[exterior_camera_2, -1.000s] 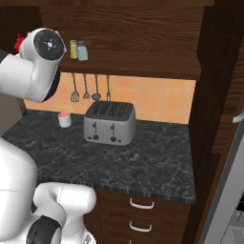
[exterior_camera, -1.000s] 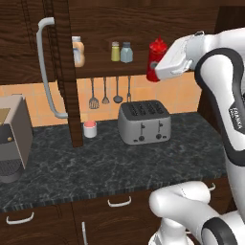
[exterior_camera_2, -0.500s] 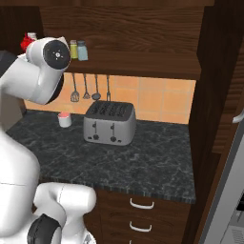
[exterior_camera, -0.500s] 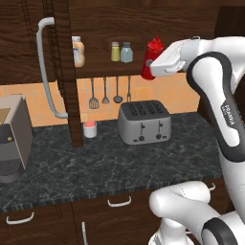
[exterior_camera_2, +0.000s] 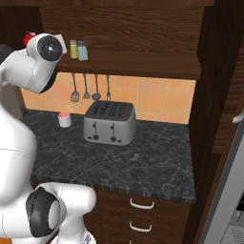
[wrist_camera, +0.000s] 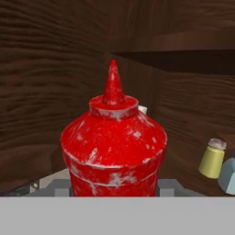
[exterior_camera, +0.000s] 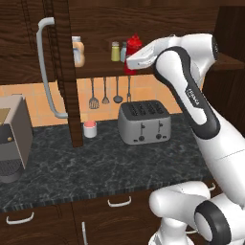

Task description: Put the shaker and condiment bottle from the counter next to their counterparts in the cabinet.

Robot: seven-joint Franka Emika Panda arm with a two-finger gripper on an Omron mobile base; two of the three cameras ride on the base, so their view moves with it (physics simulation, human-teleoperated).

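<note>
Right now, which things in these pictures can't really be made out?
- Fingers: in the hand view the condiment bottle covers them.
- Whether the bottle rests on the cabinet shelf: left base view, hidden by the arm.
- Tan-orange bottle: partly behind the cabinet door.
- Shaker: cut by the hand view's right edge.

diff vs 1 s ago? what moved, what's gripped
The gripper carried the condiment bottle leftward along the cabinet shelf, from well right of the two shakers to right beside them; it is still clamped on the bottle. Unchanged: the olive-yellow shaker and the grey-blue shaker stand side by side, the tan-orange bottle is behind the door edge, and the toaster sits on the counter.
</note>
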